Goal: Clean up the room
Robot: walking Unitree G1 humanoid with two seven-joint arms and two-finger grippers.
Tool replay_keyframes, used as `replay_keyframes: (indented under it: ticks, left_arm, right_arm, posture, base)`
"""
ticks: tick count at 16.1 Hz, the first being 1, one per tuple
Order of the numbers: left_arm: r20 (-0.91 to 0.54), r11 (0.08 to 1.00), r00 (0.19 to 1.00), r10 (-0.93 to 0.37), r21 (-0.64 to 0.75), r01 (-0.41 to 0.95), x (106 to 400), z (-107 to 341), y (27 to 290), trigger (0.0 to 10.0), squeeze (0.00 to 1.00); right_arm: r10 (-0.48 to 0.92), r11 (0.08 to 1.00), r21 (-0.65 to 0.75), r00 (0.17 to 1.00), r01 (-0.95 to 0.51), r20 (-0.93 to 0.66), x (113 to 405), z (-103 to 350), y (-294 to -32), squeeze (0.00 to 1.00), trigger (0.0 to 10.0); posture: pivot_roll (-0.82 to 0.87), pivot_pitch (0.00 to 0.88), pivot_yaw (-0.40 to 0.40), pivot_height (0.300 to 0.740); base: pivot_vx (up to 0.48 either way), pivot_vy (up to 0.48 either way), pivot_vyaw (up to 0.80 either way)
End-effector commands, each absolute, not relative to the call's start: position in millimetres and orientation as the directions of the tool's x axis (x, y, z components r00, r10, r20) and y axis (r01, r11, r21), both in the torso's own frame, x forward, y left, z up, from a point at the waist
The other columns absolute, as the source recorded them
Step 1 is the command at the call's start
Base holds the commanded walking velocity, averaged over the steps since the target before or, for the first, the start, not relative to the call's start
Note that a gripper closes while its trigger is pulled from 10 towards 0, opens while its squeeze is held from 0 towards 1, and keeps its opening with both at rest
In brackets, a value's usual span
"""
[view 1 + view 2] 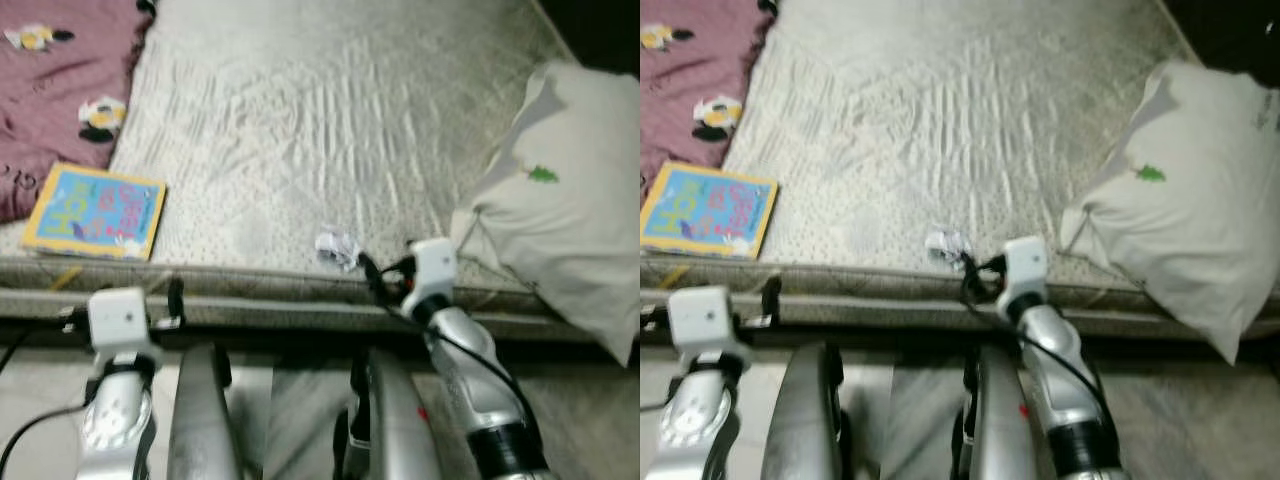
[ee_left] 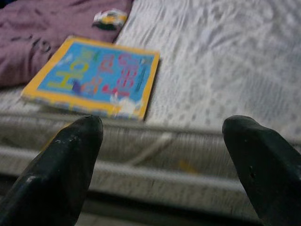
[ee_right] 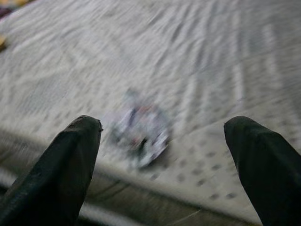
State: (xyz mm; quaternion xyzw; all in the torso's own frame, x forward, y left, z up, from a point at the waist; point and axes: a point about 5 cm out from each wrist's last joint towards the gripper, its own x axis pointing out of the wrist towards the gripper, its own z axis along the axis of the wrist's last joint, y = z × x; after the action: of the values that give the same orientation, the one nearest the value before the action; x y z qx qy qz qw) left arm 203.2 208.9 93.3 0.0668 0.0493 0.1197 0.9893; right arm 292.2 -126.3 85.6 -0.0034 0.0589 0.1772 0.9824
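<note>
A crumpled white wrapper [image 1: 338, 246] lies on the pale mattress [image 1: 330, 120] near its front edge. My right gripper [image 3: 160, 155] is open just short of it, and the wrapper [image 3: 141, 132] sits ahead between the two fingers, nearer one of them. A yellow-bordered blue picture book [image 1: 96, 212] lies flat at the mattress's front left corner. My left gripper [image 2: 164, 160] is open, held low before the bed edge, with the book [image 2: 96, 77] ahead of it.
A maroon blanket [image 1: 60, 90] with cartoon prints covers the bed's left side. A white pillow [image 1: 565, 215] rests at the right and hangs over the front edge. The bed's front rail [image 1: 300, 300] runs across before both arms.
</note>
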Motion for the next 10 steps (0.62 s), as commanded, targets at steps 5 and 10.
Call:
replay_keyframes:
  ticks: [5, 10]
  left_arm:
    - [-0.142, 0.948, 0.958, 0.248, 0.238, -0.21, 162.7, 100.1, 216.8, 10.0, 0.0]
    - [-0.147, 0.94, 0.953, 0.266, 0.26, -0.222, 152.3, 109.5, 217.6, 10.0, 0.0]
  right_arm:
    - [0.48, 0.871, -0.05, 0.869, -0.488, -0.116, 320.6, 82.8, -95.2, 0.0, 10.0]
    - [0.466, 0.883, -0.074, 0.884, -0.463, 0.023, 347.4, 115.0, -71.4, 0.0, 10.0]
  posture:
    - [0.24, 0.364, -0.089, 0.547]
    - [0.3, 0.378, -0.093, 0.547]
  base:
    - [0.0, 0.0, 0.0]
    - [0.0, 0.0, 0.0]
